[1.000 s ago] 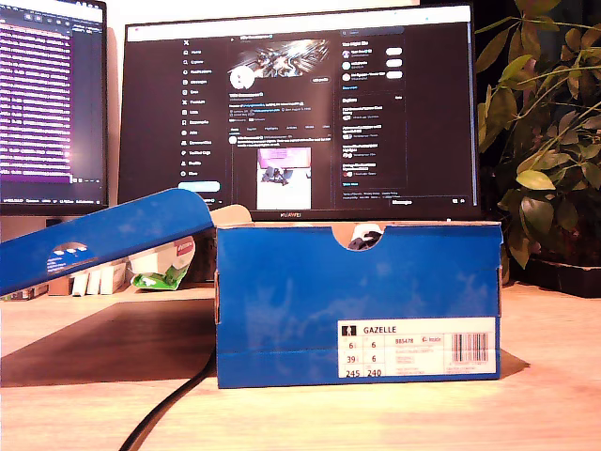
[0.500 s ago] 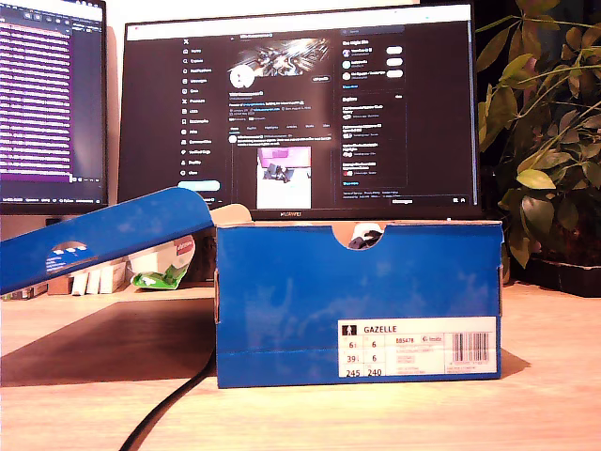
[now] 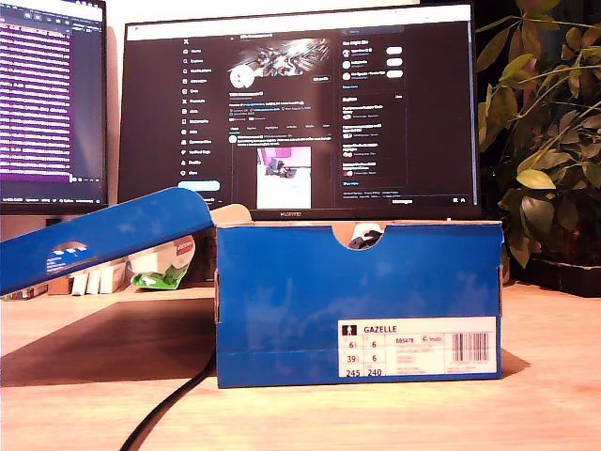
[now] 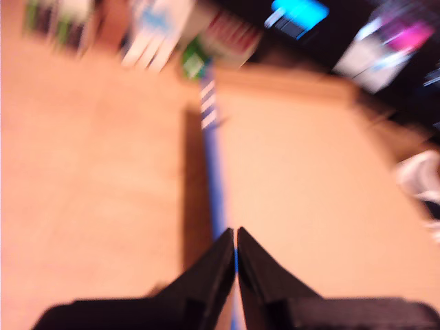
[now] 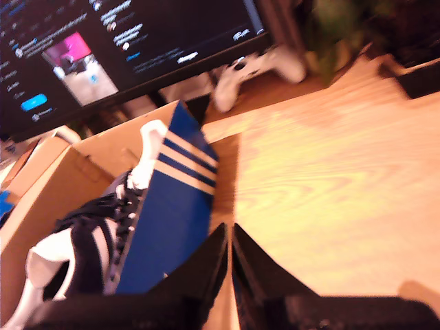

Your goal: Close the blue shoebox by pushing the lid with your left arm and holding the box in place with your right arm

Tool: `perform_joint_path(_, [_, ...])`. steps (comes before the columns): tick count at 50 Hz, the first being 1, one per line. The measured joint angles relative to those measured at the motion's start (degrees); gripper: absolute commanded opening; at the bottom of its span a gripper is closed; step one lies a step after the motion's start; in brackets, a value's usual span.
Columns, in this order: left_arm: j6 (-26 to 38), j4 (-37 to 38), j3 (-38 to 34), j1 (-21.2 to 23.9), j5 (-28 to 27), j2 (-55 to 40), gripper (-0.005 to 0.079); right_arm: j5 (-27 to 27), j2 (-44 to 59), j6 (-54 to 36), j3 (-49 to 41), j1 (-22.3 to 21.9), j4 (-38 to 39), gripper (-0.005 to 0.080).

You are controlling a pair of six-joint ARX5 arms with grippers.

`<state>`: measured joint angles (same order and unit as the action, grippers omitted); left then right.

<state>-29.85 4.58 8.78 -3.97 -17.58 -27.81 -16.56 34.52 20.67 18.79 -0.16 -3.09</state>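
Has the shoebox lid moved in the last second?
No. The lid sits open, its edge at the same spot against the monitor behind it.

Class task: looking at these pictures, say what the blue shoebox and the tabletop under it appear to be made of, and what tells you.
Shoebox: likely printed cardboard; plain brown inside walls and a paper label. Tabletop: looks like wood or wood-look laminate; pale grain lines show, but which one is unclear.

Matt blue cardboard shoebox (image 3: 357, 301) with a glossy paper label (image 3: 416, 347); the worktop (image 3: 545, 413) is smooth, grained wood.
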Motion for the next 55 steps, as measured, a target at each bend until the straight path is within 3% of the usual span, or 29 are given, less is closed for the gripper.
perform_joint_path(14, [1.22, -3.19, 4.87, -4.07, -6.71, -16.76, -0.0019, -4.59, 18.18, -1.18, 7.58, 0.85, 1.16, -0.0011])
perform_joint_path(30, [3.69, -2.97, 10.8, -5.57, -15.87, -34.84, -0.0019, -7.15, 35.23, -1.2, 13.44, 7.41, 4.74, -0.0011])
perform_joint_path(45, [5.44, -3.19, 14.45, -5.68, -21.81, -45.51, -0.0019, -7.15, 41.92, -1.2, 14.01, 13.16, 6.62, -0.0011])
perform_joint_path(55, [6.19, -5.66, 14.91, -5.95, -24.26, -46.23, -0.0019, -7.15, 41.97, -1.16, 14.01, 14.14, 8.74, -0.0011])
